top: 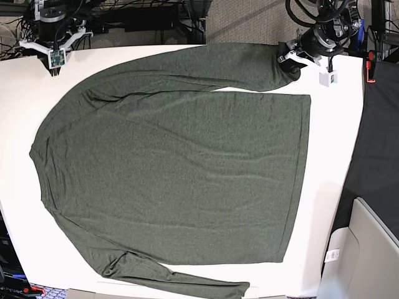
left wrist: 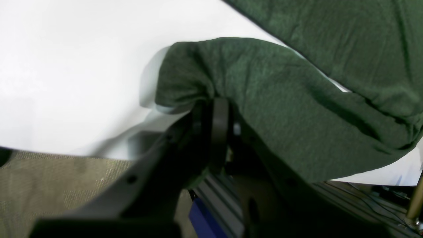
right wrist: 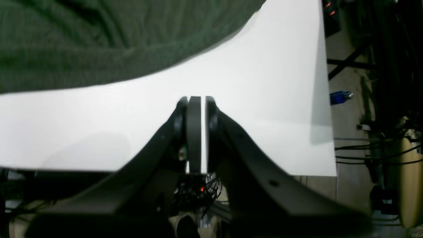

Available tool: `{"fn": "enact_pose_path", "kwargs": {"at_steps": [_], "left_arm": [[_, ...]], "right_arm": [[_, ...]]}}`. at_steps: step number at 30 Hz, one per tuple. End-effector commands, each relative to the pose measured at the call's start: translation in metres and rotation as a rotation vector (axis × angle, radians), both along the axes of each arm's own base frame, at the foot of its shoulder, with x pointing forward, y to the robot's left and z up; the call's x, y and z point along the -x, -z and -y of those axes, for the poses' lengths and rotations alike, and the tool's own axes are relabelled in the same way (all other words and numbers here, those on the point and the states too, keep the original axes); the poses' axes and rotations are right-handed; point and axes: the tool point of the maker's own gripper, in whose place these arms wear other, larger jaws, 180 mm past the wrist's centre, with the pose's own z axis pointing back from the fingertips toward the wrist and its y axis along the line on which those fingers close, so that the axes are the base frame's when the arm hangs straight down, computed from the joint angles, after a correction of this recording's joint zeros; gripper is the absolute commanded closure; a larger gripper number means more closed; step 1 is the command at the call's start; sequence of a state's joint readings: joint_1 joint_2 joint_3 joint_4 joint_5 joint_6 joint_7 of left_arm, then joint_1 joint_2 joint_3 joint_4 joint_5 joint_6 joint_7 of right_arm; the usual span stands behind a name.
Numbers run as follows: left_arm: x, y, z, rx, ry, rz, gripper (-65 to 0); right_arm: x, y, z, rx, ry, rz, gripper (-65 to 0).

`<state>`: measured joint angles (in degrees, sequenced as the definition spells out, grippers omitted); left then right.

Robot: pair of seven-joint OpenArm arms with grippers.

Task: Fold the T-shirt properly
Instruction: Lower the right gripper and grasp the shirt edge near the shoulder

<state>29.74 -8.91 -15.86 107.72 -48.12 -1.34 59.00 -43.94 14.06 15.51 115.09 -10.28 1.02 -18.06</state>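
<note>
Counting one T-shirt [top: 181, 168], dark olive, soft fine knit, two long sleeves, spread on one smooth white table [top: 333, 156]. Two claws: left [top: 292, 61] closed on the cuff, far right; right [top: 54, 70] closed, empty, far left.

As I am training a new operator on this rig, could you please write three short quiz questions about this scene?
1. Which tool is at a sleeve of the long-sleeved T-shirt: left or right?
2. True or false: the right tool is gripping the hem.
3. Fill in: the left tool has its jaws closed on the sleeve's ______ end.

Key: 1. left; 2. false; 3. cuff
</note>
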Motion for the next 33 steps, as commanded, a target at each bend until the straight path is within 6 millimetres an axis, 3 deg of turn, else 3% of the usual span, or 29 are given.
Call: {"fn": "enact_pose_path", "kwargs": {"at_steps": [1, 9, 16, 20, 26, 33], "left_arm": [[0.008, -0.001, -0.002, -0.016, 0.013, -0.032, 0.0], [0.002, -0.010, 0.000, -0.024, 0.024, 0.001, 0.0], [-0.003, -0.016, 0.000, -0.030, 0.027, 0.024, 0.0], [-0.011, -0.031, 0.003, -0.043, 0.042, 0.071, 0.0], [-0.012, -0.032, 0.003, -0.044, 0.043, 0.075, 0.0], [-0.013, -0.033, 0.003, -0.044, 0.043, 0.078, 0.0]], "right_arm": [[-0.005, -0.012, 0.001, 0.015, -0.008, 0.041, -1.1], [-0.012, -0.012, -0.007, -0.163, 0.043, 0.089, -19.7], [-0.012, -0.008, -0.016, -0.410, 0.112, 0.115, -20.0], [-0.018, -0.011, -0.018, -0.526, 0.125, 0.128, -20.0], [-0.030, -0.009, -0.021, -0.660, 0.159, 0.122, -20.3], [-0.031, 0.004, -0.002, -0.785, 0.326, 0.054, -20.4]]}}
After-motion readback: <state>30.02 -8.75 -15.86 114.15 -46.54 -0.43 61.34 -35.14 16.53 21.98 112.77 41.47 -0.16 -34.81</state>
